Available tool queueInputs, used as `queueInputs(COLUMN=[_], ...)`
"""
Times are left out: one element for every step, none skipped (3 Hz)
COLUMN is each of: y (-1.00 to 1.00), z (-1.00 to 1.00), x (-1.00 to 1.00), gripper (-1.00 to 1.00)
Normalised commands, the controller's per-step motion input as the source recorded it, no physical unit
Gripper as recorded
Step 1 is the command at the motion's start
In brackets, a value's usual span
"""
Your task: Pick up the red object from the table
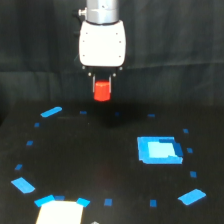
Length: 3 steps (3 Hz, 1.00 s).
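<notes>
One red object [102,90] hangs upright, long axis vertical, above the far middle of the table [95,160]. The gripper [102,82] has its fingers closed on the block's top, a blue flat square [159,149] lying nearer and to the right.

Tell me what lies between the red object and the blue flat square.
In the exterior view, only bare black table with one small blue tape mark lies between the red object, held up in the gripper, and the blue flat square.
</notes>
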Motion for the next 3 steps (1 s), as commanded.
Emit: queueInputs(y=[-0.63,-1.00,0.83], z=[-0.19,0.70,1.00], x=[-0.41,-0.81,1.00], gripper=[-0.80,-0.58,-1.00])
